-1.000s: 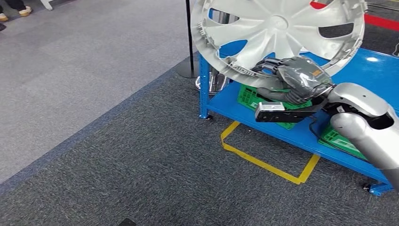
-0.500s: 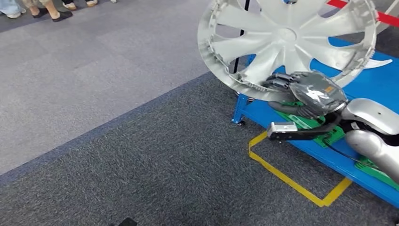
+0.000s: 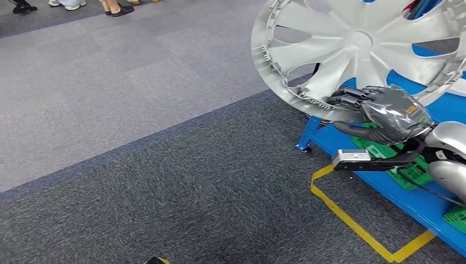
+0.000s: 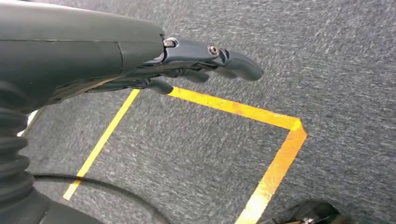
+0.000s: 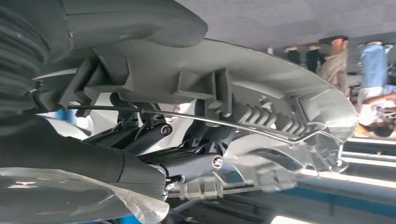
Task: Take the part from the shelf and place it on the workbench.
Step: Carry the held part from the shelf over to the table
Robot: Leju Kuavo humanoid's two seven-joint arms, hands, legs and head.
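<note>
Right hand (image 3: 384,113) grips hubcap (image 3: 360,52) rim | disc tilted, inner side facing camera

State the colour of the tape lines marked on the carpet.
Yellow: the tape lines form a rectangle outline on dark grey carpet, clearest in the head view.

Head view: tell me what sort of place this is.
Probably a factory-style demo floor: a blue steel shelf holding green crates, yellow floor tape, and a silver wheel cover in the right robot hand.

Grey carpet (image 3: 137,181), yellow floor tape (image 3: 357,228), blue shelf frame (image 3: 305,135).
</note>
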